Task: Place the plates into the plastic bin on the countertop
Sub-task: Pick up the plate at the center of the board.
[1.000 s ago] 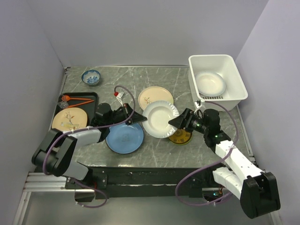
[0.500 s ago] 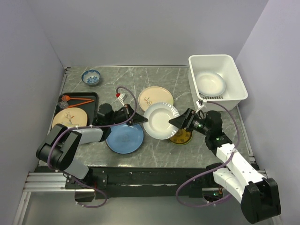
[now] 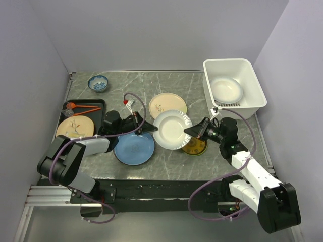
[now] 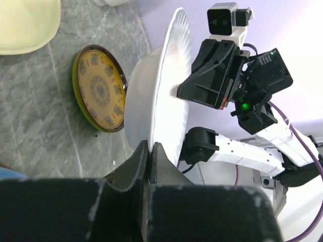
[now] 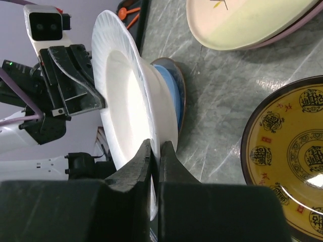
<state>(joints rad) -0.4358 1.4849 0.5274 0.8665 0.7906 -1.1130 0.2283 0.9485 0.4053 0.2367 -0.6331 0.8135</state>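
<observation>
The right gripper (image 3: 187,132) and left gripper (image 3: 154,129) are clamped on opposite rims of the fluted white plate (image 3: 170,129), held tilted above the countertop (image 3: 116,91), while one plain white plate (image 3: 226,89) is already lodged in the plastic bin (image 3: 233,61) and the blue plate (image 3: 134,148), cream plate (image 3: 168,104) and yellow-patterned plate (image 3: 194,146) are left outside it.

My left gripper (image 3: 153,129) and my right gripper (image 3: 187,132) pinched opposite rims of the white plate (image 3: 171,129), between the blue plate (image 3: 132,149) and the yellow-patterned plate (image 3: 196,147). The plastic bin (image 3: 258,95) stood far right, holding a pale plate (image 3: 226,89).
</observation>
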